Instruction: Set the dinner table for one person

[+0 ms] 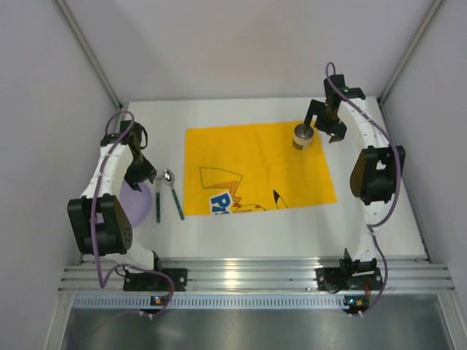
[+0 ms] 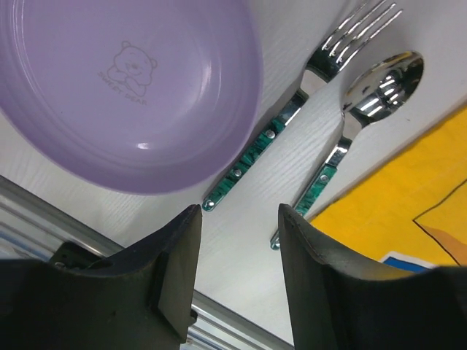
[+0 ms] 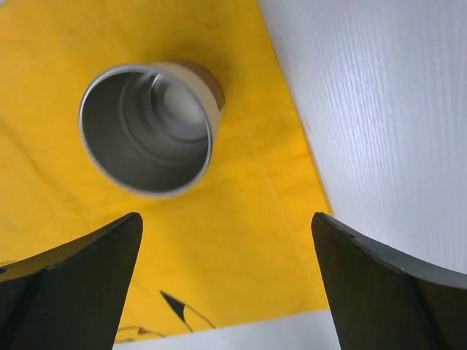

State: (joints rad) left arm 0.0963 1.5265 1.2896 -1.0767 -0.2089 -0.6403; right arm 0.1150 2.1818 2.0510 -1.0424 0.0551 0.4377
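Pale purple round plastic bowl (image 2: pixel 109 95), upper left of left wrist view: faint embossed bear outline w/ small caps under it, reads approx. "SWEET BEAR", too faint to be sure. Yellow cartoon-printed cloth mat (image 1: pixel 255 160), centre of top view: blue block letters (image 1: pixel 222 202) at its lower edge, starts "P", rest cut off/illegible. No other text, nos. or labels legible.

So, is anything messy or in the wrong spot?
Nothing is spilled or broken. The yellow mat lies a bit crooked on the table, and the purple bowl sits off it, near the left front edge. The fork and spoon lie beside the mat, not quite parallel. The cup stands upright on the mat.
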